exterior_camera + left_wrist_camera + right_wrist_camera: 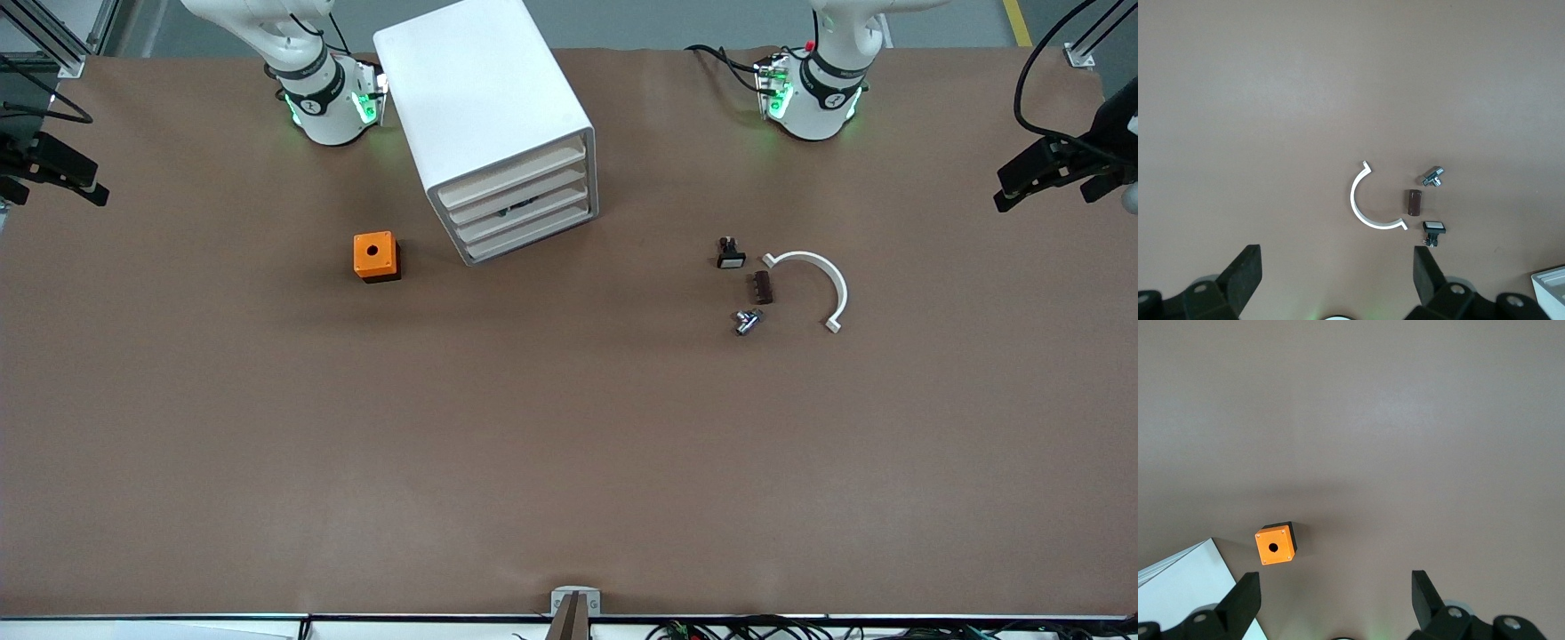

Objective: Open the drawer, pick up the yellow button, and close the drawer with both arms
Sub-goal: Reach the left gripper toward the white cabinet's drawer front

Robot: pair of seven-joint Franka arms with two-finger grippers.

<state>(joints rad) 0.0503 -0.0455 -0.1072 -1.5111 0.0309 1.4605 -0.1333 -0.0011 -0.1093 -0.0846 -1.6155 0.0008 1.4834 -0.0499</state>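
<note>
White drawer cabinet [493,124] sits between the arm bases, all four drawers shut, fronts turned toward the left arm's end and the front camera. The button isn't visible anywhere, so its position, long axis and pointing direction can't be told. Left gripper [1338,280] hangs high over the bare table near a white curved clip [1368,203], fingers spread wide, nothing held. Right gripper [1336,603] hangs high above the orange box [1275,545], jaws wide, empty.

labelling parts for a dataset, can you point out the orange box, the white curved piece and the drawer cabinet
orange box [373,252], front view, its orange top face beside the hole
white curved piece [837,283], front view, middle of its arc
drawer cabinet [480,98], front view, its white top panel
</note>
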